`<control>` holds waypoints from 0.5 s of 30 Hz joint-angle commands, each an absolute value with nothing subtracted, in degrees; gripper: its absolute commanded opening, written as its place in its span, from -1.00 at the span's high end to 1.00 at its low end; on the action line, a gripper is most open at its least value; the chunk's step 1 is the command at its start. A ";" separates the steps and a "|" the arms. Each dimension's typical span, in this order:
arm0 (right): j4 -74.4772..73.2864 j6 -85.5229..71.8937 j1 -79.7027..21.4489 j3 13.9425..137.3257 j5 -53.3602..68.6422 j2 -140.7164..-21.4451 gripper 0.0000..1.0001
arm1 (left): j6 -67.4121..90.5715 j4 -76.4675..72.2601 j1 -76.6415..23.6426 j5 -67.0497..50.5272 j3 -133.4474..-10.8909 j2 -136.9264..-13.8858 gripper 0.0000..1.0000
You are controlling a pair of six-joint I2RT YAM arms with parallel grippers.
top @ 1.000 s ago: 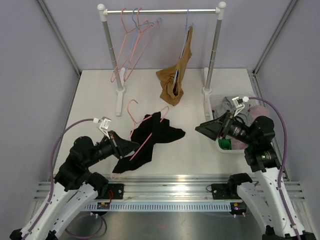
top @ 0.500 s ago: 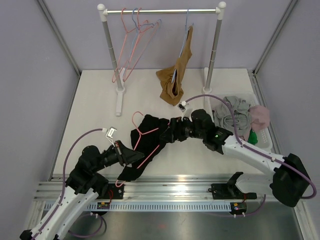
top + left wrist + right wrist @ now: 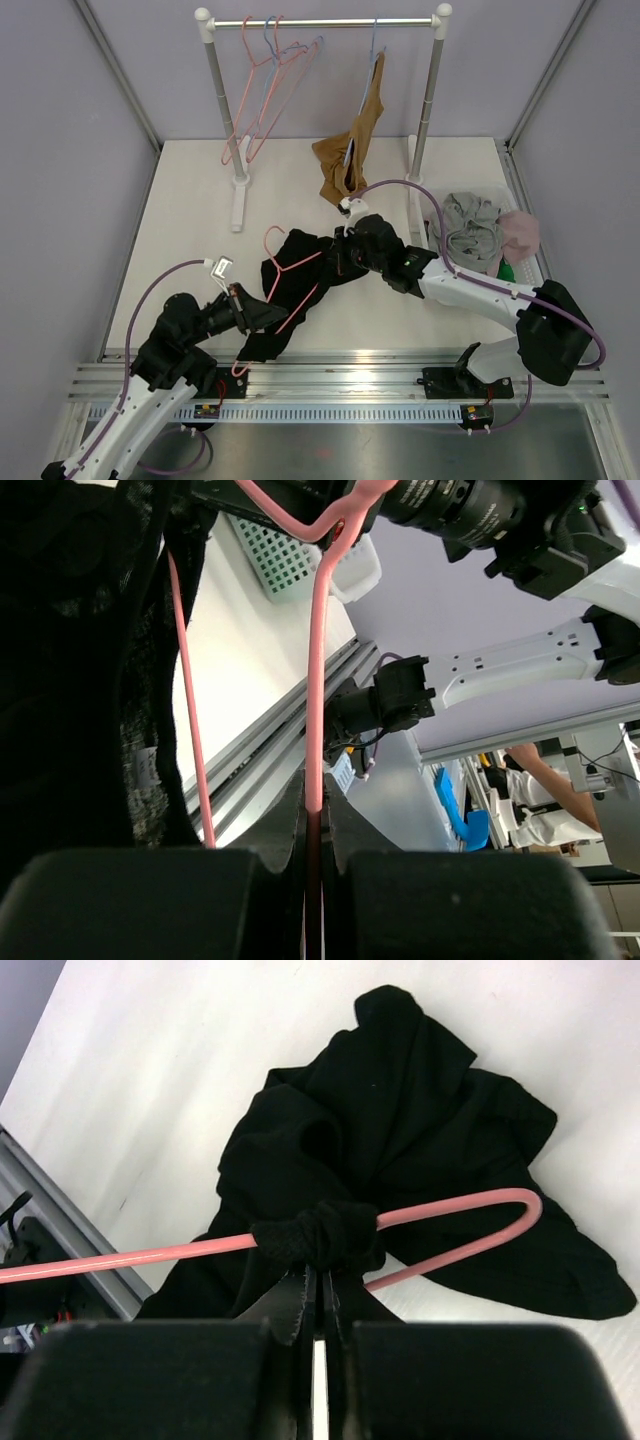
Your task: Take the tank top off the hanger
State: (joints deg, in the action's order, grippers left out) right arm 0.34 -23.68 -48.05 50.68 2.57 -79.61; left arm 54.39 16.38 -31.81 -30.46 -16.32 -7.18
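Observation:
The black tank top lies crumpled mid-table, threaded on a pink hanger. My left gripper is at the garment's near-left edge, shut on the hanger's pink rod, which runs straight up out of the jaws. My right gripper reaches in from the right and is shut at the tank top's strap, which is bunched around the hanger. Its fingertips pinch the lower edge of that bunch.
A clothes rack stands at the back with pink and blue hangers and a brown garment hanging down to the table. A white basket of clothes sits at the right edge. A metal rail runs along the front.
The right arm swung from beside the basket across to the tank top, and its jaws went from open to shut on the strap. The left gripper kept its hold on the hanger.

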 commanded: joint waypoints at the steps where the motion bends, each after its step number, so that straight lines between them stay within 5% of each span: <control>1: 1.23 -21.62 -48.52 52.12 -2.63 -77.44 1.00 | 51.08 19.05 -32.08 -29.54 -19.42 -7.29 1.00; 9: -10.87 -19.16 -46.68 53.87 -17.47 -75.14 1.00 | 46.94 24.87 -32.08 -28.56 -22.41 -7.91 1.00; 15: -16.87 -19.25 -37.28 58.09 -16.27 -78.48 1.00 | 47.29 23.55 -32.08 -32.52 -22.94 -7.47 1.00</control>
